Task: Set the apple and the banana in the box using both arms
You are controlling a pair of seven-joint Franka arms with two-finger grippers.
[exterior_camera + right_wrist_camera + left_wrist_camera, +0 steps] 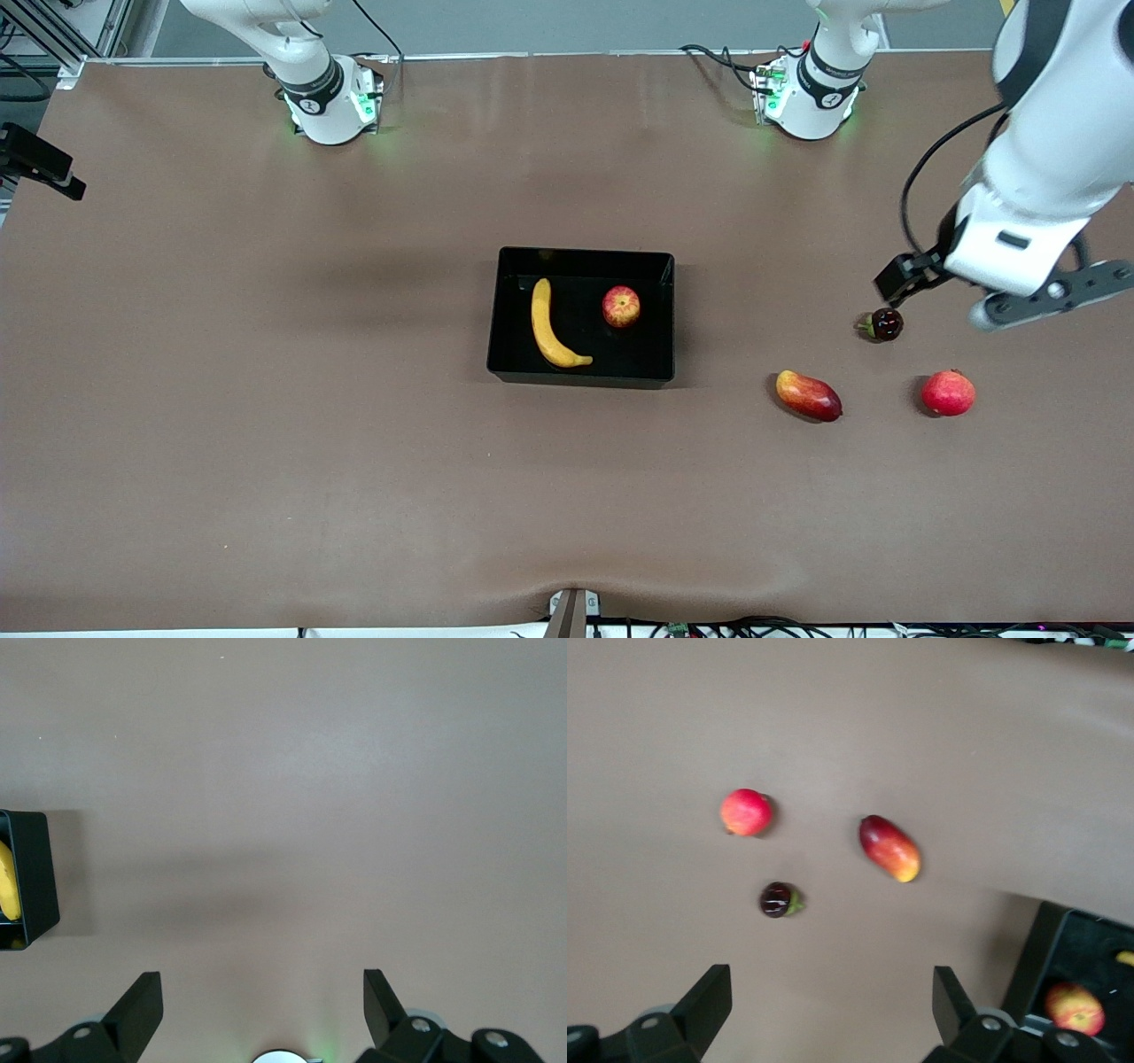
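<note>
The banana (553, 330) and apple (621, 307) lie apart in the black box (585, 258) at mid-bench, with bare brown bench (266, 399) all round. The left gripper (833, 1010) hangs with fingers wide and empty over the bench near a dark small fruit (884, 324), mango (808, 395) and red round fruit (948, 393). The right gripper (263, 1005), fingers likewise wide and empty, hangs over bare bench beside the box.

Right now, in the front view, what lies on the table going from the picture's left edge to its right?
Box → banana → apple → mango → dark fruit → red fruit.
</note>
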